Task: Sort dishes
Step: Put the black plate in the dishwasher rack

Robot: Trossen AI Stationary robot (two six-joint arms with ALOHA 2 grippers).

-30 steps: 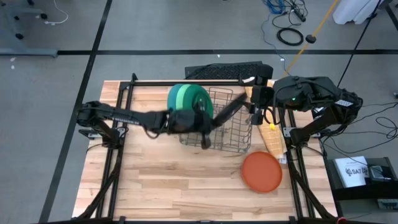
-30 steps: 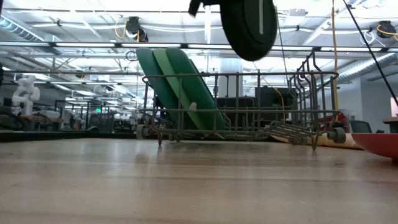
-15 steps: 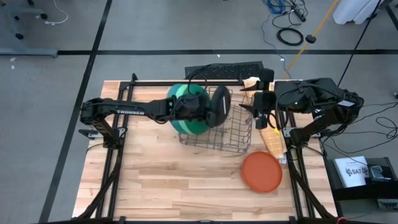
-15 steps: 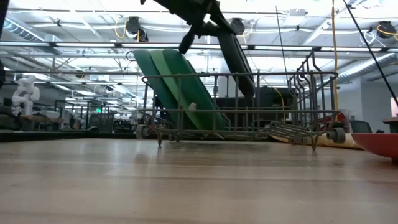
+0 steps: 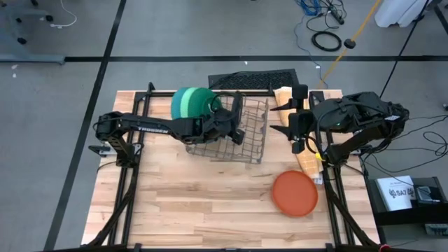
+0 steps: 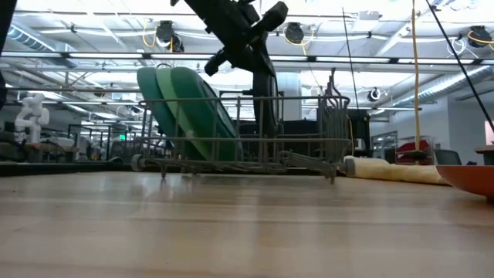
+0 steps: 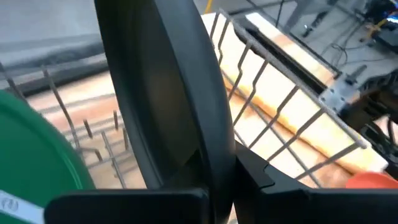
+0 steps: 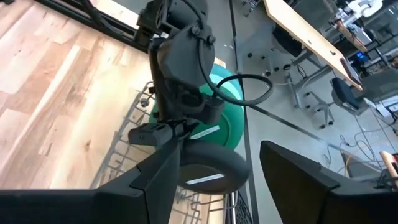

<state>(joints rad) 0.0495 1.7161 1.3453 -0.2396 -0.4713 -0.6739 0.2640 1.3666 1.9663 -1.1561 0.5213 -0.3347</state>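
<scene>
Left gripper point(image 5: 231, 126) pinching rim of black plate point(image 7: 168, 99), standing it on edge in dish rack point(image 5: 255, 143), right of green plates point(image 5: 189, 103). Plate looking light, stiff, slippery: rim pinch seeming best. Right gripper point(image 5: 297, 136) waiting right of rack, fingers apart, nothing between. Orange plate point(image 5: 295, 193) lying near-right on table point(image 5: 182, 203).

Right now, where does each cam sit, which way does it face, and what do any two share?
High: overhead, straight down on the table; both arms, left gripper shut on the black plate, right gripper open by the rack.
Low: table height, level across; dish rack, green plates, left arm from above.
Left wrist: on the left arm, facing the black plate between its fingers.
Right wrist: on the right arm, facing the left arm; own fingers at bottom.
Shared: high and low both show the orange plate.
</scene>
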